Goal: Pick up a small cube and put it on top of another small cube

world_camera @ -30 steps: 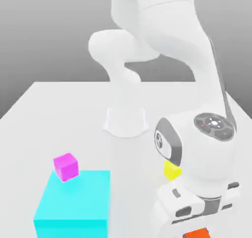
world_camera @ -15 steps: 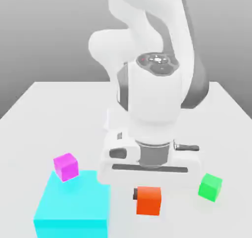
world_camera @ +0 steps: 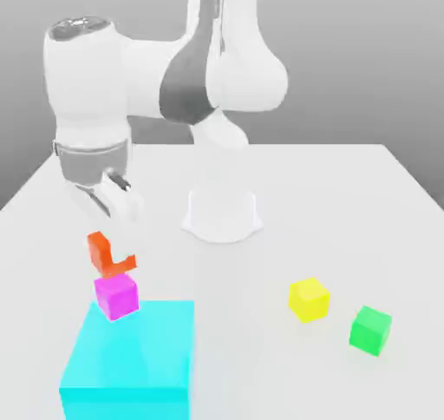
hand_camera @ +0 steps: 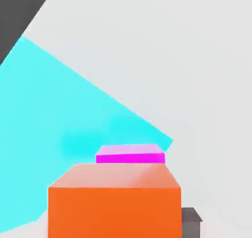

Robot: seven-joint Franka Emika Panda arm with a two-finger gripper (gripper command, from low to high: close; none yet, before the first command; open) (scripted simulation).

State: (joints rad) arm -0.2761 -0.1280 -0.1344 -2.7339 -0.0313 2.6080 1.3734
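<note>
Orange-red cube (world_camera: 105, 252) gripped above magenta cube (world_camera: 116, 295) (cyan block (world_camera: 130, 362) beside)

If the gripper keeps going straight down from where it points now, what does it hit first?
Most likely the magenta cube: the orange cube held in the gripper hangs just above it, so that cube's underside would meet it first. Alignment looks close but slightly offset in the exterior view.

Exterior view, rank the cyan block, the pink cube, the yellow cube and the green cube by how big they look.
1. cyan block, clearly largest.
2. pink cube, yellow cube and green cube: these look alike in size, and their differing nearness to the camera makes ranking them unsure.
</note>
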